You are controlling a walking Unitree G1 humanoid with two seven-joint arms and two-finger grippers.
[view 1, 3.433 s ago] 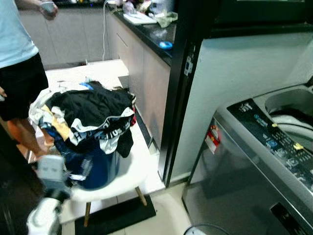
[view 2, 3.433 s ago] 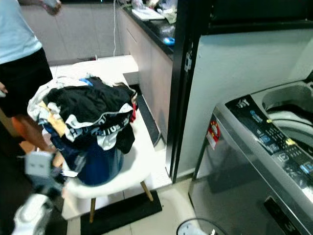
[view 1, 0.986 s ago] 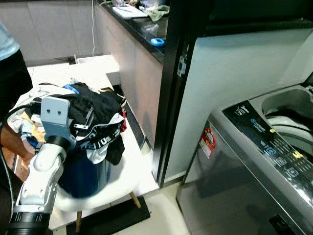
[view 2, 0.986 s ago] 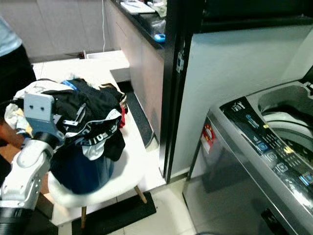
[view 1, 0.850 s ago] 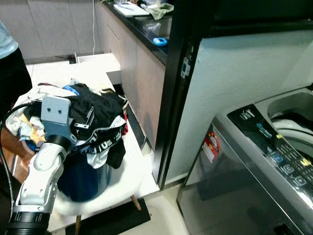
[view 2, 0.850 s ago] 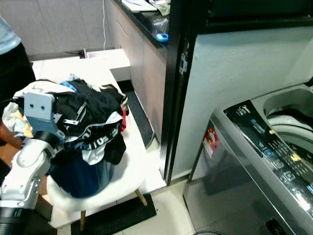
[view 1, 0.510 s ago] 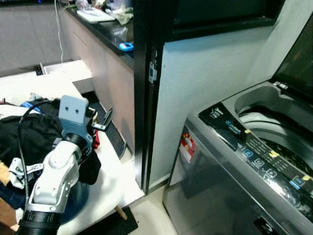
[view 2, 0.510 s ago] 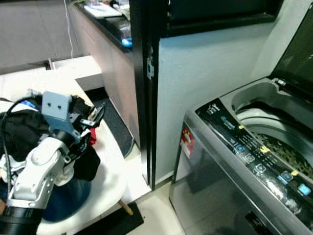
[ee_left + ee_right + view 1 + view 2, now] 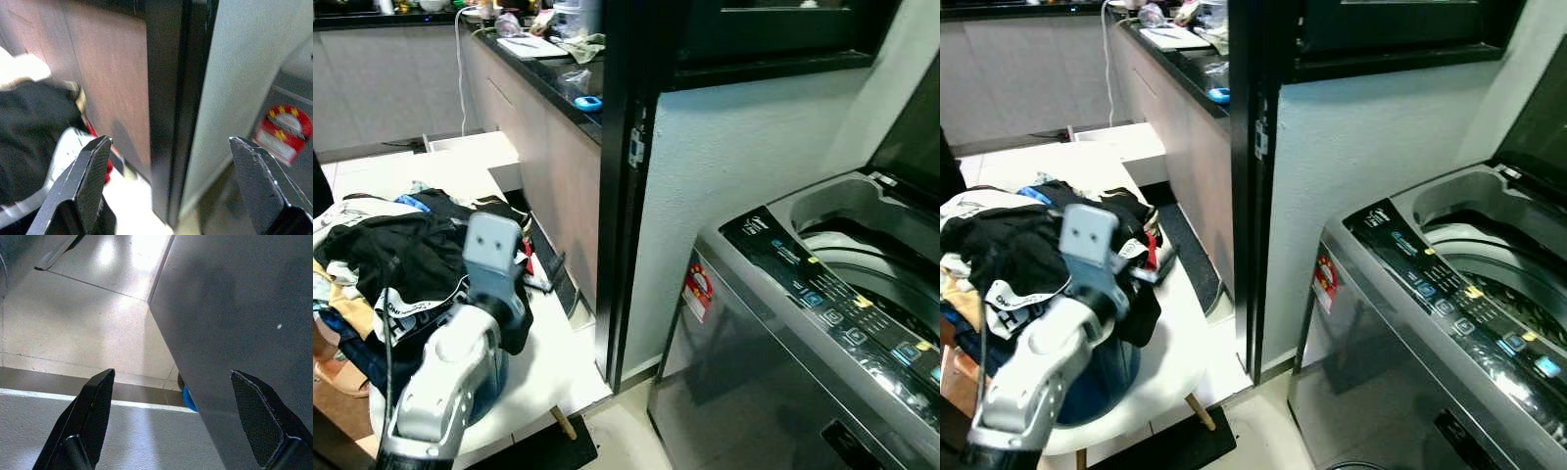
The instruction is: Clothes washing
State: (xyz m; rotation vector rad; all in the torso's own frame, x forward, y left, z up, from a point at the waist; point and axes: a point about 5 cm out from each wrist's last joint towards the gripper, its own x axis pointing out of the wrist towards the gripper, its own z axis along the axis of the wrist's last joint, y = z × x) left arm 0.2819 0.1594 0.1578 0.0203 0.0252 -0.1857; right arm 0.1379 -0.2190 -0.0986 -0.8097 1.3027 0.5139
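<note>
At nine o'clock, the clothes pile (image 9: 391,250) sits heaped on a white chair (image 9: 1170,367). Left pincer (image 9: 171,186) hangs spread wide beside it, holding nothing. Clothes look soft, light and floppy; grab a thick bunch on top. Washer (image 9: 862,255) waits at three o'clock.

A black pillar (image 9: 622,176) stands between the clothes pile (image 9: 401,257) and the open washer (image 9: 862,245).

No readable words here: the red round sticker (image 9: 698,287) on the washing machine (image 9: 773,392), its panel labels and the waistband (image 9: 406,306) lettering all blur.
</note>
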